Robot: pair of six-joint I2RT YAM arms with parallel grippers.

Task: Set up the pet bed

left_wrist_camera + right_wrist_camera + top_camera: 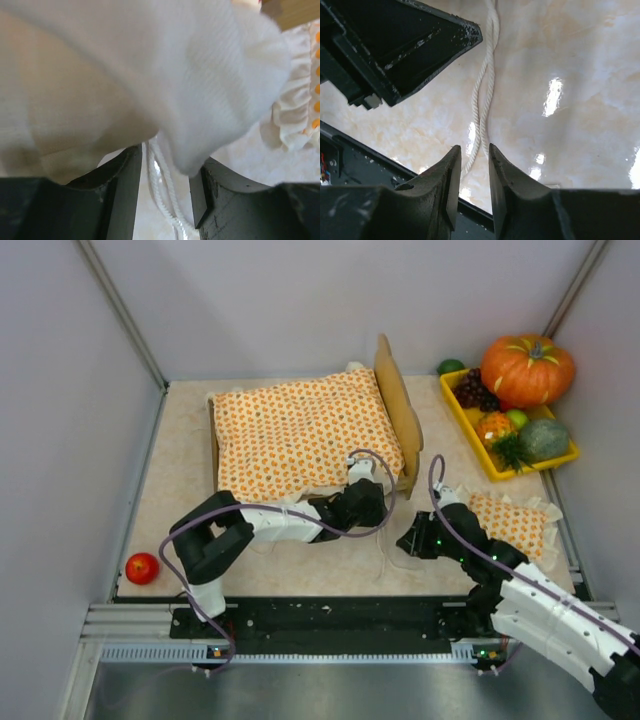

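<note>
A small bed (405, 440) stands at the back middle of a pale, marbled, glossy counter (180, 490). Its tall plywood headboard (393, 385), a flat light-wood panel with a rounded top, rises at the right end. A soft bedspread (300, 430), white with close orange dots and a ruffled hem, covers the bed and lies slightly rumpled. Only a thin strip of the wooden frame shows at the left end.

The left pincer (368, 502) sits at the bed's near right corner, at the bedspread's hem. Its black fingers (125, 190) stand apart. A fold of white ribbed cloth (200, 75) droops over their tips and down into the gap, touching the right finger but not pinched.

A white twisted cord (487, 75) lies on the counter, running between those fingers and on toward the right pincer (412, 540). That pincer hovers near the foot of the headboard, on the counter side. Its fingers are a narrow slit apart, low over the cord and not closed on it.

A small pillow (510, 522) in the same dotted, ruffled fabric lies flat near the right edge, beside the right arm. Behind it a yellow tray (470, 435) holds fruit, with a ribbed orange pumpkin (527, 368) at its far end. A smooth red apple (142, 567) sits at the near left corner.
</note>
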